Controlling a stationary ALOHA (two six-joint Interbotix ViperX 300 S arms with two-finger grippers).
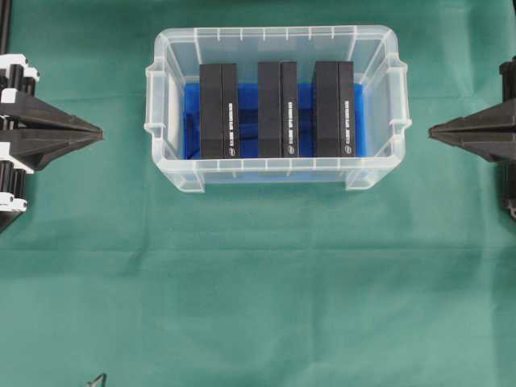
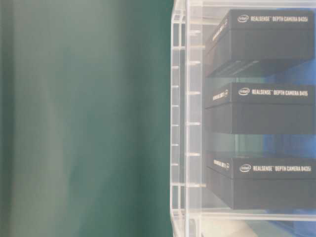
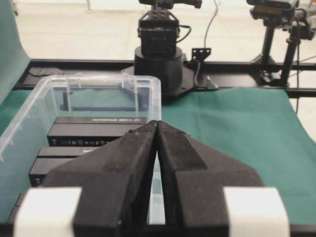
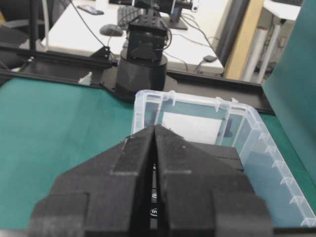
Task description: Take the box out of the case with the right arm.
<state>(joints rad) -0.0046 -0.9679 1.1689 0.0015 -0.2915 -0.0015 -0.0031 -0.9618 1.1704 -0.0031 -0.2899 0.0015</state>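
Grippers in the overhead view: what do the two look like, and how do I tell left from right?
Both are black, wedge-shaped and taper to a point. The left gripper has white bands on its rear body, and white patches show at the base of its jaws in the left wrist view. The right gripper is all black, with no white markings.

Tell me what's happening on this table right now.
Nothing is being handled yet. Three black boxes, left, middle and right, stand in the clear case on the green cloth. The left gripper and right gripper sit at the sides, outside the case, fingers shut and empty.
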